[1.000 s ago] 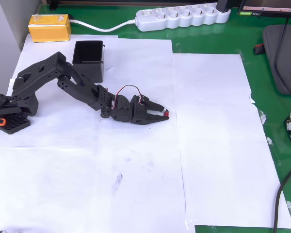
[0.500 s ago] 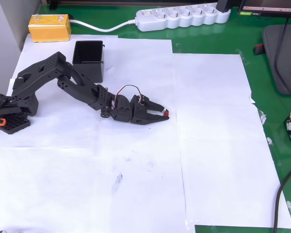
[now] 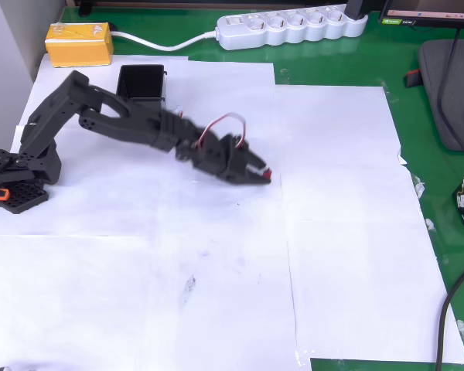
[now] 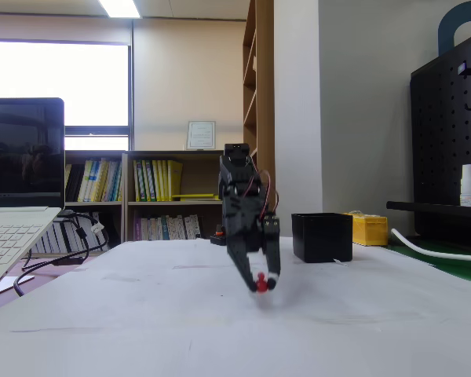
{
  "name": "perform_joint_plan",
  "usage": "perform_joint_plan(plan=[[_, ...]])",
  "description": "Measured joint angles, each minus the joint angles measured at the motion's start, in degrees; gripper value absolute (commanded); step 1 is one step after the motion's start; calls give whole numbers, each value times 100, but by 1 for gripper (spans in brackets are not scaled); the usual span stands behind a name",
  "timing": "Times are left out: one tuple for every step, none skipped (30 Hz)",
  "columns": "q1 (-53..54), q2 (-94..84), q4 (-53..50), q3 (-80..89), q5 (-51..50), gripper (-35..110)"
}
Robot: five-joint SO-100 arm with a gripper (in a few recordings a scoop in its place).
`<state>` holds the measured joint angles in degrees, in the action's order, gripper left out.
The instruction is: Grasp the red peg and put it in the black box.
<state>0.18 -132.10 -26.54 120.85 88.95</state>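
White paper (image 3: 348,232) covers the green table (image 3: 417,62), and your arm (image 3: 116,124) reaches across it toward 3 o'clock in the overhead view. The black box (image 3: 141,83) sits at about 10 o'clock from the gripper (image 3: 264,176), well apart, partly hidden behind the arm's links. In the fixed view the gripper (image 4: 262,283) hangs clear of the paper, jaws pinched on the red peg (image 4: 261,284), which shows only at the very fingertips. That is your main risk: the hold looks shallow, so a quick swing toward the box could shake the peg loose, and on this flat paper it would likely roll away. Second risk: the box is small and close to the arm's base, so releasing off-centre could bounce the peg off the rim. Third, a low approach could nudge the box wall.
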Motion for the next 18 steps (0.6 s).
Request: perform_joint_plan(plan=[[-44, 79, -545, 281, -79, 0], [-105, 176, -1046, 527, -123, 0], [-158, 281, -1494, 738, -167, 0], [-229, 413, -1925, 888, -237, 0], [-299, 545, -2329, 1011, -299, 0], [-369, 694, -2689, 1090, -378, 0], [-448, 870, -2997, 1134, -457, 0], [-519, 1028, -3313, 1143, -519, 0], [-589, 1204, -3630, 1143, -606, 0], [-677, 1389, -3955, 1143, -712, 0], [-765, 1538, -4254, 1143, -826, 0], [-879, 1714, -4535, 1143, -940, 0], [-1002, 1881, -4808, 1143, -1055, 0], [-1134, 2013, -5063, 1143, -1160, 0], [-1266, 2145, -5238, 1143, -1257, 0], [-1406, 2259, -5405, 1143, -1345, 0], [-1547, 2364, -5616, 1143, -1441, 0], [-1688, 2470, -5845, 1143, -1538, 0]])
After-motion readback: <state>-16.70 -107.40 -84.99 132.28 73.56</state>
